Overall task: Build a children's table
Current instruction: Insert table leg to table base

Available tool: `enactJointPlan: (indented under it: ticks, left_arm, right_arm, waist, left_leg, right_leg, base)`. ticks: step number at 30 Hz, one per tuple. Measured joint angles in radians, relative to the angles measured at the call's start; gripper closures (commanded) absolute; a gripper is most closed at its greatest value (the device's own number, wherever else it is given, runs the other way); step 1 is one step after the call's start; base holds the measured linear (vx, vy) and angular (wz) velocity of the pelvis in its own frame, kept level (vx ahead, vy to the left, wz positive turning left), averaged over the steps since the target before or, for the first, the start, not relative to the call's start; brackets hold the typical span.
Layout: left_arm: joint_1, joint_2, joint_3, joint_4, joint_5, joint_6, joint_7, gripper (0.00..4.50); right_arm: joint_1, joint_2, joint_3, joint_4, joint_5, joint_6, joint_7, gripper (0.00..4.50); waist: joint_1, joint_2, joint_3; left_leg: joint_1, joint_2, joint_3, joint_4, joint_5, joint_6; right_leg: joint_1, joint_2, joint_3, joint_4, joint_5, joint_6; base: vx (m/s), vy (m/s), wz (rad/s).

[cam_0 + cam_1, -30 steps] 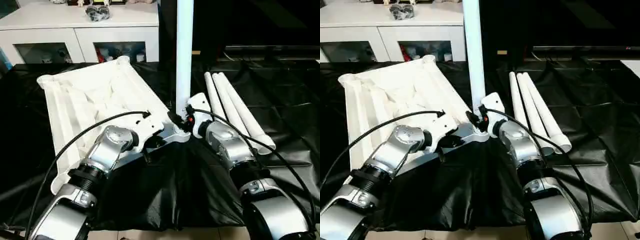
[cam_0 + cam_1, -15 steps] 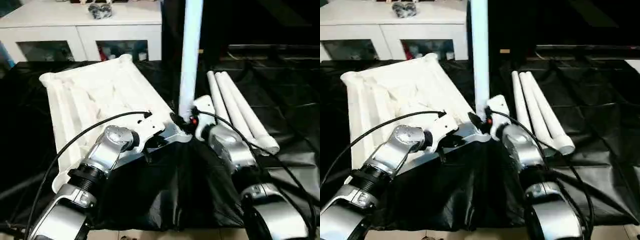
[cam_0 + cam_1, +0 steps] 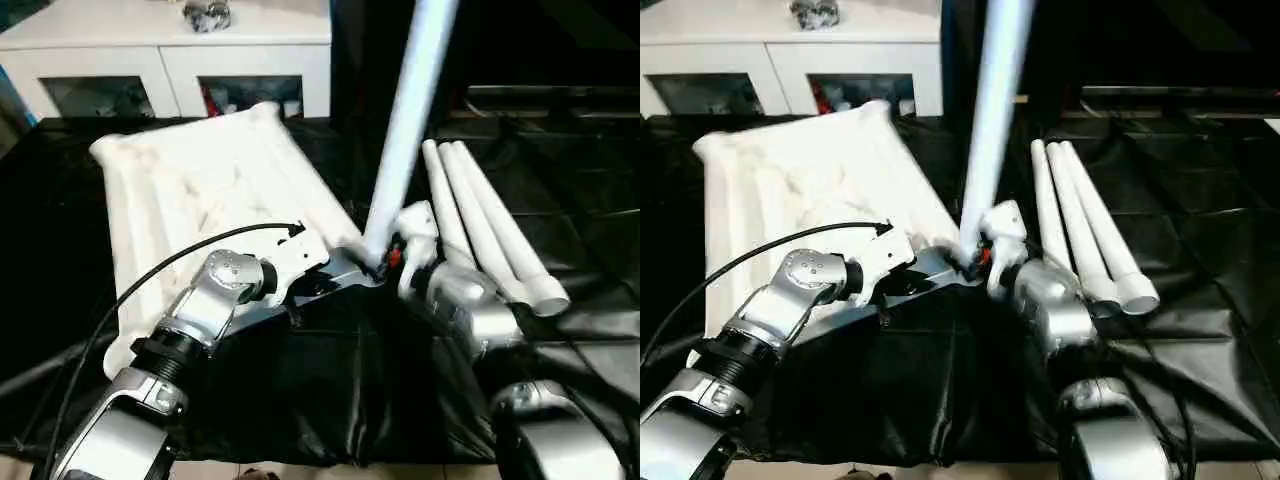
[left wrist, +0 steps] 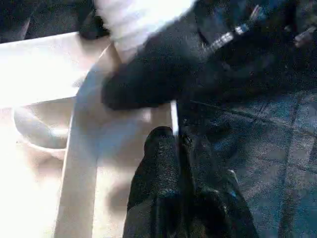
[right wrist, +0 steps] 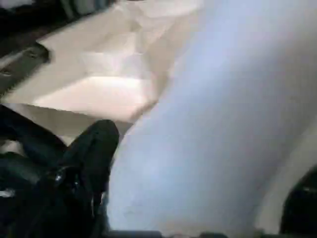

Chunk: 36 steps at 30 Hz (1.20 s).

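A white tabletop (image 3: 205,200) is laid upside down on a black-covered work table (image 3: 590,200), with its near edge pinched by the closed left gripper (image 4: 178,144). A leg (image 3: 410,120) is seen leaning in the tabletop's near right corner, flanked by the right gripper (image 3: 385,258) with fingers spread wide. Three more legs (image 3: 490,225) are laid together toward the right edge.

You have a black cover (image 3: 560,190) spread creased over the work table; behind it stands a white cabinet (image 3: 170,40) with glass doors (image 3: 250,95); a small grey object (image 3: 207,13) sits on top.
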Motion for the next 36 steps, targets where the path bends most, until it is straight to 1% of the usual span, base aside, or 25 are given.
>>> enactJointPlan:
  ticks: [3,5,9,10,12,13,14,15,16,21,23,25,29,32,33,36]
  left_arm:
    - [-0.001,0.010,-0.001,0.009,-0.007,-0.032,-0.025,4.50]
    - [-0.002,0.016,-0.002,0.015,-0.008,-0.044,-0.038,4.50]
    - [-0.010,0.017,-0.004,0.039,-0.010,-0.069,-0.043,4.50]
    - [-0.010,0.017,-0.005,0.041,-0.010,-0.072,-0.043,4.50]
    - [-0.011,0.017,-0.007,0.045,-0.011,-0.082,-0.050,4.50]
    - [-0.011,0.018,-0.009,0.045,-0.013,-0.084,-0.051,4.50]
    - [-0.011,0.020,-0.011,0.045,-0.014,-0.089,-0.053,4.50]
    - [-0.011,0.022,-0.014,0.045,-0.014,-0.098,-0.058,4.50]
    - [-0.010,0.029,-0.017,0.045,-0.014,-0.108,-0.067,4.50]
    - [-0.003,0.058,-0.031,0.054,-0.007,-0.184,-0.099,4.50]
    - [0.003,0.072,-0.037,0.058,-0.012,-0.226,-0.129,4.50]
    - [0.009,0.081,-0.037,0.058,-0.017,-0.249,-0.149,4.50]
    - [0.018,0.095,-0.038,0.060,-0.032,-0.291,-0.196,4.50]
    - [0.019,0.102,-0.039,0.066,-0.043,-0.306,-0.223,4.50]
    - [0.019,0.105,-0.039,0.069,-0.048,-0.311,-0.234,4.50]
    - [0.019,0.108,-0.040,0.082,-0.048,-0.346,-0.237,4.50]
  right_arm:
    - [0.017,-0.030,0.014,-0.036,0.001,0.011,0.064,0.64]
    - [0.026,-0.039,0.017,-0.047,0.002,0.012,0.085,0.64]
    - [0.027,-0.048,0.013,-0.053,0.011,0.025,0.097,0.64]
    - [0.030,-0.050,0.013,-0.058,0.012,0.028,0.097,0.80]
    - [0.041,-0.053,0.014,-0.077,0.014,0.037,0.098,0.80]
    - [0.047,-0.053,0.014,-0.085,0.016,0.041,0.098,0.94]
    - [0.059,-0.053,0.017,-0.102,0.021,0.046,0.099,0.94]
    - [0.074,-0.053,0.022,-0.125,0.021,0.050,0.100,1.11]
    - [0.085,-0.051,0.026,-0.139,0.021,0.051,0.102,1.18]
    - [0.138,-0.059,0.038,-0.228,0.022,0.082,0.104,1.18]
    - [0.188,-0.070,0.048,-0.307,0.030,0.114,0.108,1.18]
    - [0.210,-0.078,0.055,-0.346,0.035,0.133,0.116,1.18]
    - [0.245,-0.107,0.064,-0.415,0.041,0.161,0.125,1.18]
    - [0.265,-0.121,0.063,-0.446,0.042,0.168,0.124,1.18]
    - [0.273,-0.128,0.062,-0.468,0.042,0.182,0.119,1.18]
    - [0.281,-0.141,0.052,-0.499,0.043,0.208,0.104,1.18]
  waist:
    - [0.011,0.000,0.000]
    - [0.016,0.000,0.000]
    - [0.022,0.004,0.002]
    - [0.023,0.004,0.002]
    - [0.026,0.004,0.002]
    - [0.027,0.004,0.002]
    - [0.029,0.004,0.002]
    - [0.030,0.004,0.002]
    - [0.029,0.004,0.002]
    - [0.031,0.004,0.002]
    - [0.033,0.005,0.002]
    - [0.033,0.005,0.002]
    - [0.033,0.014,0.005]
    - [0.033,0.016,0.005]
    - [0.033,0.018,0.004]
    - [0.033,0.019,0.004]
  left_leg:
    - [-0.005,0.001,-0.001,0.004,0.000,0.003]
    - [-0.005,0.002,-0.001,0.004,0.002,0.006]
    - [-0.005,0.004,-0.001,0.005,0.000,0.001]
    - [-0.005,0.004,0.000,0.005,0.000,0.001]
    - [-0.005,0.004,0.000,0.005,0.000,0.000]
    - [-0.005,0.004,0.000,0.005,0.000,0.000]
    - [-0.005,0.005,0.000,0.005,0.000,0.000]
    - [-0.005,0.005,0.000,0.005,0.000,0.001]
    - [-0.005,0.005,0.000,0.006,0.000,0.001]
    - [-0.006,0.005,-0.001,0.006,0.000,0.001]
    - [-0.006,0.005,-0.001,0.007,0.000,0.001]
    - [-0.006,0.005,-0.001,0.008,0.000,0.001]
    - [-0.005,0.005,-0.001,0.009,0.000,0.000]
    - [-0.006,0.005,-0.001,0.009,0.000,0.000]
    - [-0.006,0.005,-0.001,0.009,0.000,0.000]
    - [-0.006,0.005,-0.001,0.010,0.000,0.001]
  right_leg:
    - [-0.002,0.000,-0.003,0.000,0.000,0.000]
    - [-0.002,0.000,-0.004,0.000,0.000,0.000]
    - [-0.002,0.000,-0.006,0.002,0.000,0.000]
    - [-0.002,0.000,-0.006,0.002,0.000,0.000]
    - [-0.001,0.000,-0.007,0.002,0.000,0.000]
    - [-0.001,0.000,-0.007,0.002,0.000,0.000]
    - [-0.001,0.000,-0.007,0.002,0.000,0.000]
    - [-0.001,0.000,-0.008,0.002,0.000,0.000]
    - [-0.001,0.000,-0.008,0.002,0.000,0.000]
    - [0.000,0.000,-0.009,0.002,0.000,0.000]
    - [0.001,-0.001,-0.010,0.002,0.000,0.000]
    - [0.001,-0.001,-0.010,0.002,0.000,0.000]
    - [0.002,-0.002,-0.010,0.002,0.000,0.001]
    - [0.002,-0.002,-0.011,0.003,0.000,0.001]
    - [0.002,-0.002,-0.011,0.003,0.000,0.001]
    - [0.002,-0.002,-0.012,0.003,0.000,0.001]
  base:
    - [0.000,0.000,0.00]
    - [0.000,0.000,0.00]
    - [0.000,0.000,0.00]
    - [0.000,0.000,0.00]
    - [0.000,0.000,0.00]
    - [0.000,0.000,0.00]
    - [0.000,0.000,0.00]
    - [0.000,0.000,0.00]
    - [0.000,0.000,0.00]
    - [0.000,0.000,0.00]
    - [0.000,0.000,0.00]
    - [0.000,0.000,0.00]
    - [0.000,0.000,0.00]
    - [0.000,0.000,0.00]
    - [0.000,0.000,0.00]
    - [0.000,0.000,0.00]
